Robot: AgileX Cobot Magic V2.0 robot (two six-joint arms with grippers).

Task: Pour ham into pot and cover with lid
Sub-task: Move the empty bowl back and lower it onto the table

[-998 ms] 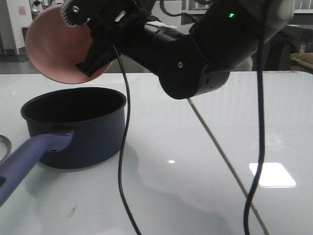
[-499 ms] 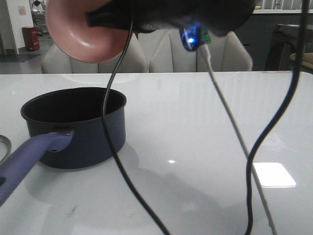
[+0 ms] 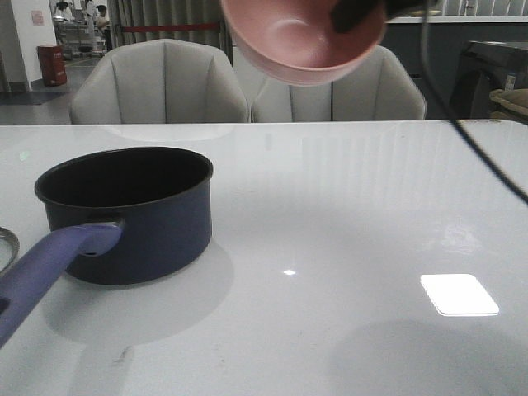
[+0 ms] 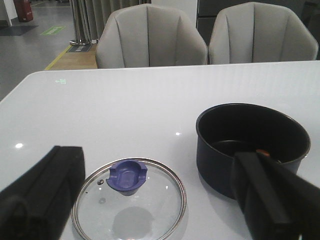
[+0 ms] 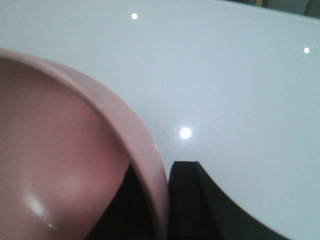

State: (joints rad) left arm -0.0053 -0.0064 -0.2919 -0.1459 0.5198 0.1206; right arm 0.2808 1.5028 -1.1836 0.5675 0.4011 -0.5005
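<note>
Bright overhead light; glare patches on glossy table point(image 3: 330, 206); close bowl point(image 5: 60, 165) blurred.

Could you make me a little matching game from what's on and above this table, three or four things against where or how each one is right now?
Things:
1. pink bowl
2. pot
3. lid
4. left gripper

States:
a. standing on the table, uncovered
b. held in the air, clamped at its rim
c. lying flat on the table, knob up
d. open, fingers wide apart, holding nothing

Pairs: 1-b, 2-a, 3-c, 4-d
</note>
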